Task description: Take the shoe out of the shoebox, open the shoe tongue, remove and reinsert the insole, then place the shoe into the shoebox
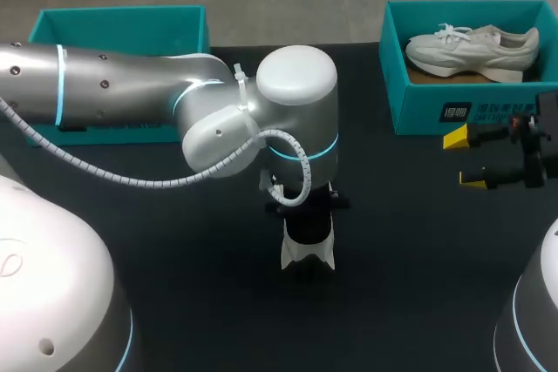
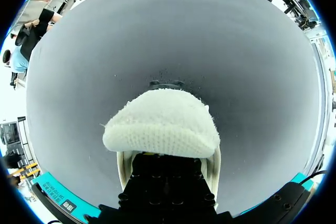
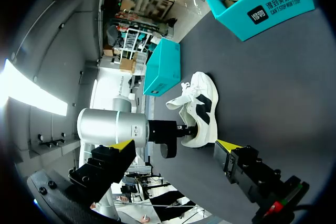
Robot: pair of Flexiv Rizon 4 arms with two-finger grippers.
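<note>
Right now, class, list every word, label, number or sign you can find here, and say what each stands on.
Shoebox front wall: black logo block beside two lines of text; brand print, not quoted.
Teal box wall in the left wrist view: small black mark, too small to read.
Black and white shoe: no text visible.
Numbers, signs: none.

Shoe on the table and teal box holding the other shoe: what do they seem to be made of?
The shoe: upper probably knit or mesh textile, matte white; the left wrist view shows a fuzzy woven grain. Its black panels are too small to judge. The teal box: likely cardboard, matte; its inside floor looks plain brown, its walls thin and flat.
</note>
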